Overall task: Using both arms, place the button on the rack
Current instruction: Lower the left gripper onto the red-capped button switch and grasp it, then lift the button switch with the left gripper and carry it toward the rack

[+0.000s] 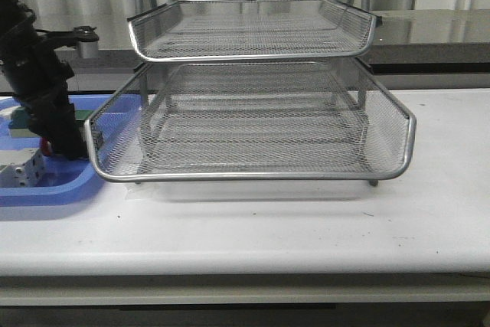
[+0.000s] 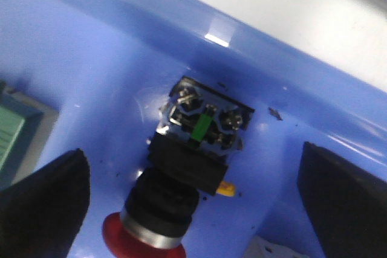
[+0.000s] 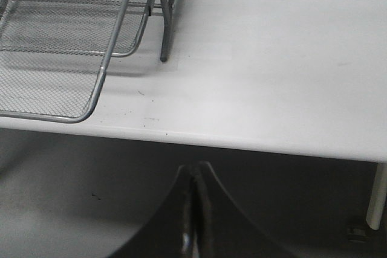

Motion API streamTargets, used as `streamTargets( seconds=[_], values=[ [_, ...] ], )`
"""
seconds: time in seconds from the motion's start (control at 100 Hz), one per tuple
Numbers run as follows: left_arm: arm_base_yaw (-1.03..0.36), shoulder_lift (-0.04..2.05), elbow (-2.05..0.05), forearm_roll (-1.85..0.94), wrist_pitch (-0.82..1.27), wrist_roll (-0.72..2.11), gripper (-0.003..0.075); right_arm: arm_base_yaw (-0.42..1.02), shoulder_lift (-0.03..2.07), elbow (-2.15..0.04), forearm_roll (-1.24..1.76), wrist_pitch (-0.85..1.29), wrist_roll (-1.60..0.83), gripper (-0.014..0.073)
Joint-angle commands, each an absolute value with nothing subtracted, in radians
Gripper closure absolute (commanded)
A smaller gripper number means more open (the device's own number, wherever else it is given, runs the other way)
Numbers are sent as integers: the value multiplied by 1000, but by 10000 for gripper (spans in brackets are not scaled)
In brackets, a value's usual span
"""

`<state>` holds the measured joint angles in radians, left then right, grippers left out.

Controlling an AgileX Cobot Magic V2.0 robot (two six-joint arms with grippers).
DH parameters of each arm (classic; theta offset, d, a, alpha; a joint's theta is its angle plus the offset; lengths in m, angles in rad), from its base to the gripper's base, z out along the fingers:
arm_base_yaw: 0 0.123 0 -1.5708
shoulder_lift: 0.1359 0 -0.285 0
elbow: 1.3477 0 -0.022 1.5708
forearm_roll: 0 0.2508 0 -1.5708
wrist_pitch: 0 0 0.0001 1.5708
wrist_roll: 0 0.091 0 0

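The button [image 2: 181,185] lies on its side in the blue tray [image 2: 109,58], red head toward the camera, black body with green and yellow bits. My left gripper [image 2: 193,209] is open around it, one finger [image 2: 42,203] on each side, neither touching. In the front view the left arm [image 1: 42,89] reaches down into the blue tray [image 1: 46,185] at the far left; a bit of red [image 1: 44,145] shows under it. The silver wire rack [image 1: 253,112] fills the table's middle. My right gripper [image 3: 195,176] is shut and empty, off the table's front edge, right of the rack [image 3: 66,46].
A green block [image 2: 12,134] and a white part [image 2: 272,249] lie beside the button in the tray. A grey metal block [image 1: 21,168] sits at the tray's front. A rack leg [image 3: 164,40] stands on the white table [image 3: 272,58]. A table leg [image 3: 376,197] shows below.
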<state>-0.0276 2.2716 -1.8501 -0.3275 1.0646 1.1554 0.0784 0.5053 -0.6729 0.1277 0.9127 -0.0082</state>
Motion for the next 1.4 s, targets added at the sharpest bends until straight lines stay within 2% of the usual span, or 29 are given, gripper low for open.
streamTargets(
  seconds=[0.0,0.55,0.62,0.82,1.0,1.14,1.39],
  values=[
    [-28,2220,-1879,-349,1051,1159,51,83,507,-708,125,853,-9,662],
    [-36,2241,-1879,-342,1036,1163,58,83,507,-708,125,853,-9,662],
    [-36,2241,-1879,-342,1036,1163,106,83,507,-708,125,853,-9,662],
    [-36,2241,-1879,-342,1046,1163,379,83,507,-708,125,853,-9,662],
    [-36,2241,-1879,-342,1046,1163,554,83,507,-708,125,853,-9,662],
    [-36,2241,-1879,-342,1048,1163,619,83,507,-708,125,853,-9,662],
    [-34,2226,-1938,-340,1136,1163,684,83,507,-708,125,853,-9,662]
  ],
)
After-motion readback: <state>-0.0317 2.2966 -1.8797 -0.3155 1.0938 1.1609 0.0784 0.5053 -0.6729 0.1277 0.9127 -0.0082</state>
